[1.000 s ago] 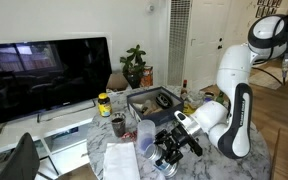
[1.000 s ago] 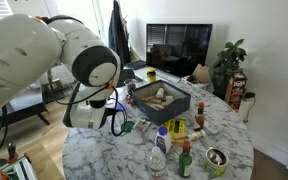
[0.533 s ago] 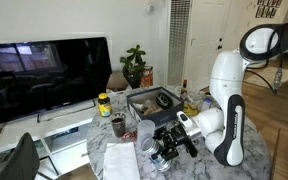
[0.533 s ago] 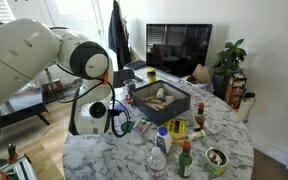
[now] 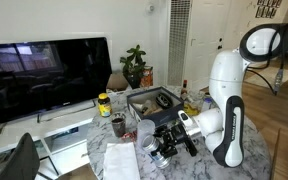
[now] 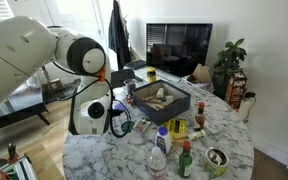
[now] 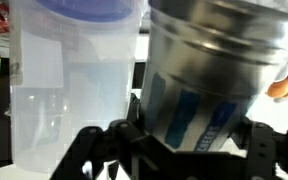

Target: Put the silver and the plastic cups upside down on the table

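Note:
The wrist view is filled by the two cups standing side by side. The translucent plastic cup (image 7: 69, 90) is on the left. The shiny silver cup (image 7: 214, 70), with blue marks on its wall, sits between the black fingers (image 7: 134, 128) of my gripper (image 7: 196, 135), which is shut on it. In both exterior views the gripper (image 5: 164, 140) (image 6: 119, 120) is low over the marble table (image 5: 114, 162), near its edge. In the first of these the cups show beside the hand.
A dark cup (image 5: 118, 126) and a yellow-lidded jar (image 5: 104, 103) stand near the gripper. A dark tray (image 6: 162, 100) with items sits mid-table. Bottles (image 6: 159, 150) and a small bowl (image 6: 217, 158) crowd the near side. A TV (image 5: 44, 70) stands beyond.
The arm's upper links shifted a little during the first half second, then stayed almost still. The gripper remains low at the cups with the same jaw width.

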`<state>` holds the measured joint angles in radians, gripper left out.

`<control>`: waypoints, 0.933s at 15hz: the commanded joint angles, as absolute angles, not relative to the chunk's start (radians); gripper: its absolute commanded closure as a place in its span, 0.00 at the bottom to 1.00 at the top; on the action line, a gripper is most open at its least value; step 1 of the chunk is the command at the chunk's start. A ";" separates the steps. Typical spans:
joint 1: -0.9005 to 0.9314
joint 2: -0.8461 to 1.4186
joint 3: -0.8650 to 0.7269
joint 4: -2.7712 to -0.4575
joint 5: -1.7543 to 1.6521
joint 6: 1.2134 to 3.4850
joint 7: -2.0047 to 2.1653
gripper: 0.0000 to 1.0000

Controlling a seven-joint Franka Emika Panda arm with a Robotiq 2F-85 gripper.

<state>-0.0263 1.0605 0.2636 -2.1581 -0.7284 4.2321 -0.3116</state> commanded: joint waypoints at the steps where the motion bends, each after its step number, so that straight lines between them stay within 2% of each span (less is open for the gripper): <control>1: -0.040 1.062 0.245 -2.208 -0.682 4.232 -0.340 0.42; 5: -0.124 1.073 0.306 -2.210 -0.649 4.232 -0.419 0.42; 14: -0.459 1.241 0.562 -2.194 -0.557 4.236 -0.773 0.42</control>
<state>-0.3501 1.1376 0.4705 -2.1993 -0.5866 4.2155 -0.6292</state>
